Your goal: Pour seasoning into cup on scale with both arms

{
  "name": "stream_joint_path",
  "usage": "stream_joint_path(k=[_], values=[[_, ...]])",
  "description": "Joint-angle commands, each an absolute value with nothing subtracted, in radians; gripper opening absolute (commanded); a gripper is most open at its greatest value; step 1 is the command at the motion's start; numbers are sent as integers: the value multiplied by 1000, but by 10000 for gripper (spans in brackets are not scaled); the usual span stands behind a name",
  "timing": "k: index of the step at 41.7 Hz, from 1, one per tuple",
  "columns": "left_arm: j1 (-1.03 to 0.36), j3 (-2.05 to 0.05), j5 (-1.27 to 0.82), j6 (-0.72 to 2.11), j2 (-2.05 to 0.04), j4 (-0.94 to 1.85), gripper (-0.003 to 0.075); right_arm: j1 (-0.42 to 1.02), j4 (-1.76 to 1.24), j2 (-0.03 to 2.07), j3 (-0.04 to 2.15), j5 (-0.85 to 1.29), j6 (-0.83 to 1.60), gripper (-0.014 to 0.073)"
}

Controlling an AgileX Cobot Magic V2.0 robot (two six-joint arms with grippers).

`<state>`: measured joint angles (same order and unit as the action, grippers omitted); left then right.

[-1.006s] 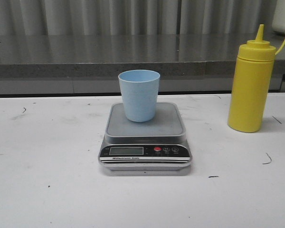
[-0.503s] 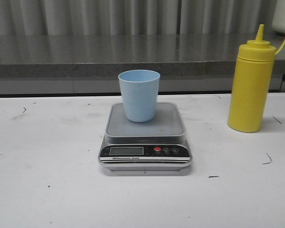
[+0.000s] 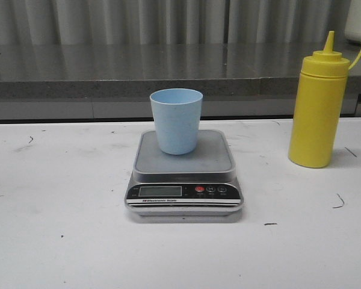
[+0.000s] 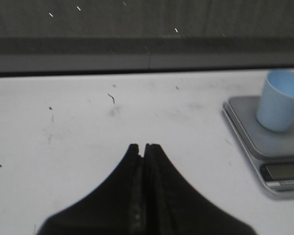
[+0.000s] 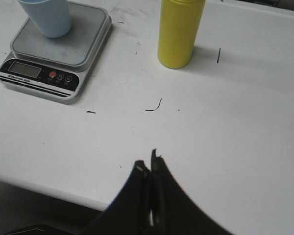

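The light blue cup (image 3: 176, 120) stands upright on the grey platform of the scale (image 3: 184, 180) in the middle of the white table. The tall yellow seasoning bottle (image 3: 317, 108) stands upright on the table to the right of the scale, its nozzle cap on. Neither gripper shows in the front view. In the left wrist view my left gripper (image 4: 142, 147) is shut and empty over bare table, with the cup (image 4: 280, 101) and scale (image 4: 264, 139) off to one side. In the right wrist view my right gripper (image 5: 149, 161) is shut and empty near the table's front edge, well short of the bottle (image 5: 178, 32) and the scale (image 5: 56, 49).
A dark grey counter ledge (image 3: 138, 72) runs along the back of the table, with a corrugated wall behind it. Small dark marks dot the white tabletop (image 3: 60, 241). The table's front edge (image 5: 49, 188) shows in the right wrist view.
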<state>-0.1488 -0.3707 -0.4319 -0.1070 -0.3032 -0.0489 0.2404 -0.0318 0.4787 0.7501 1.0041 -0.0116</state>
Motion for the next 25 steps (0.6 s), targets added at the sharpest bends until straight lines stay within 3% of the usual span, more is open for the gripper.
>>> stream_joint_path(k=[1, 12, 25], values=[[-82, -263, -191, -112, -190, -15, -20, 238, -27, 486, 771, 947, 0, -69], [-31, -14, 28, -112, -13, -10, -20, 238, -27, 486, 771, 947, 0, -69], [-20, 29, 48, -112, 25, -9, -20, 238, -27, 486, 771, 947, 0, -69]])
